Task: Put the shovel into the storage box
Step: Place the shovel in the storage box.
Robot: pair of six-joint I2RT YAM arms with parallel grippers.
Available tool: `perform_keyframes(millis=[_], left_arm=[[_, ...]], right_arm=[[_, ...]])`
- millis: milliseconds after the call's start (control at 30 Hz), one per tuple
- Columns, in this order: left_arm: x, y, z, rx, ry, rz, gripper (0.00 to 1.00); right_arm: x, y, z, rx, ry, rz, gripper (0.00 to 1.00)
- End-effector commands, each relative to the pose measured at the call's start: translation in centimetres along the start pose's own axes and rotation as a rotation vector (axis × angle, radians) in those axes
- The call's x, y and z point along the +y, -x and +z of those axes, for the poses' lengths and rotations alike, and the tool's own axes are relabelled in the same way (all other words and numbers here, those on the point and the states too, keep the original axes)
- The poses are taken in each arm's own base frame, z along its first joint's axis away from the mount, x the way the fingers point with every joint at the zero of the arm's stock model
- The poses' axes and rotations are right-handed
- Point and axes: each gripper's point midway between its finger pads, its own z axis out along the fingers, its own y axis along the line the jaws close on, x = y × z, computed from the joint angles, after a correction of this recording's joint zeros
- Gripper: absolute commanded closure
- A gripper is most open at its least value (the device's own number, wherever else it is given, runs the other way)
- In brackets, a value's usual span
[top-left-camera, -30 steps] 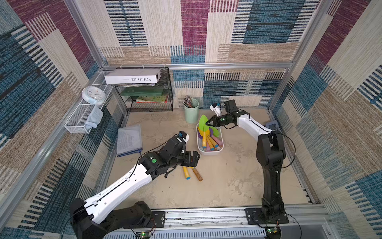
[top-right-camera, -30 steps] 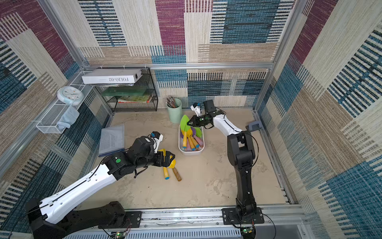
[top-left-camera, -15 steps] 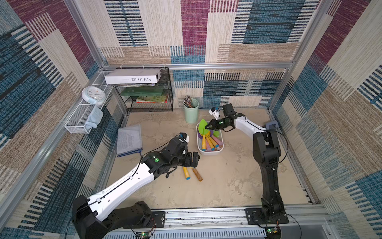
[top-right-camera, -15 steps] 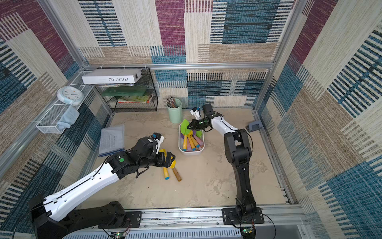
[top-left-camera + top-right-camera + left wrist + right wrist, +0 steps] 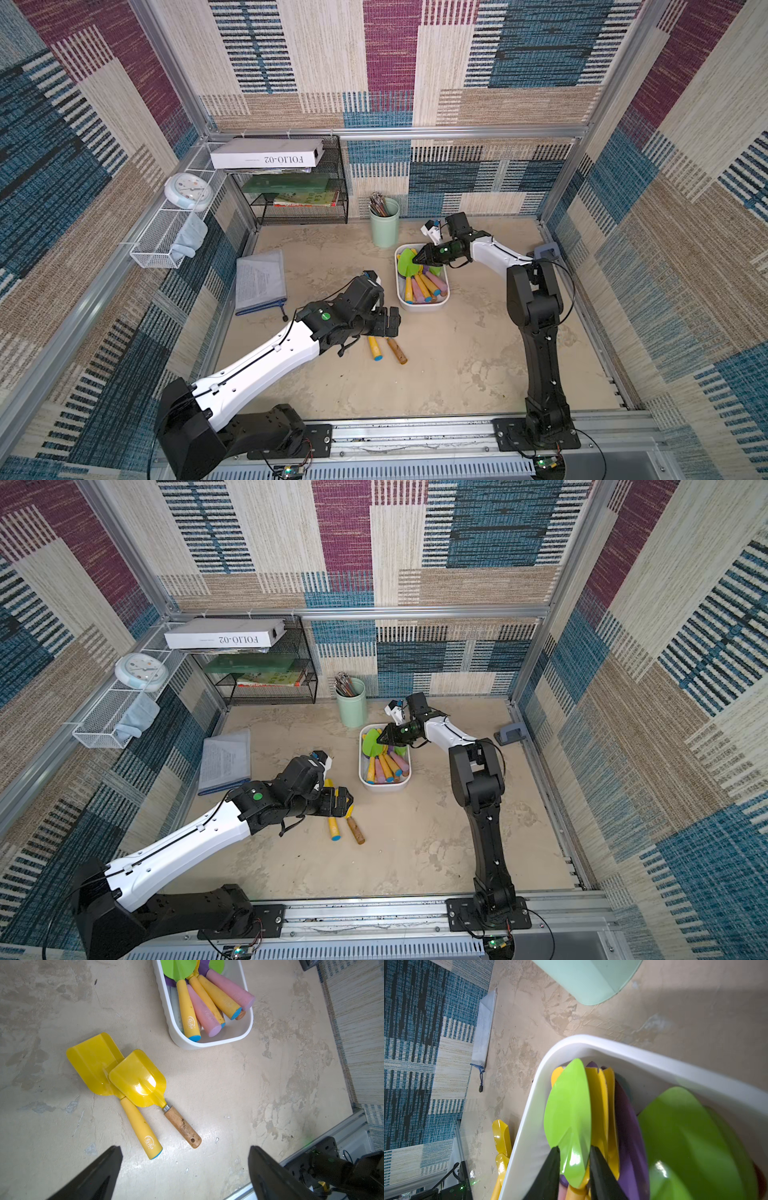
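Only my right wrist cam gets close on my right claw. Its tips are slightly apart on either side of the lime-green metal shovel with the yellow handle, which lies in the shallow white plastic storage box. Gripping or just flanking? Can't tell. My left claw is spread wide above two yellow scoop shovels on the counter. In a top view only their handles poke out from under my arm.
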Motion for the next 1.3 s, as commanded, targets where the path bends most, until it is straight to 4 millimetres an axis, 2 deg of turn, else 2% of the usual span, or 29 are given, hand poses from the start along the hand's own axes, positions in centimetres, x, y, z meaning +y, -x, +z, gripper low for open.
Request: perform_keyframes(millis=[0,300,533,833,1033,1267], left_arm=[[0.0,-0.3,0.1,0.028,0.007,-0.018,0.01],[-1.3,-1.4,1.2,0.103,-0.048,-0.063,0.04],[-1.7,-3.6,3.6,0.21,-0.019,-0.173,0.08],[-0.9,-7.1,7.2,0.369,0.139,-0.366,0.12],[-0.7,-8.8,9.2,0.417,0.21,-0.408,0.11],[-0.9,-9.0,10.6,0.425,0.24,-0.405,0.11]], right_arm=[[0.3,0.4,-0.4,-0.008,-0.013,-0.017,0.68],[1.3,1.3,-3.1,-0.038,-0.084,-0.047,0.63],[3.1,1.6,-7.1,-0.1,-0.164,-0.079,0.62],[5.8,0.1,-11.5,-0.167,-0.183,-0.114,0.62],[6.7,-1.2,-12.9,-0.18,-0.18,-0.133,0.62],[6.9,-2.5,-13.1,-0.186,-0.164,-0.139,0.62]])
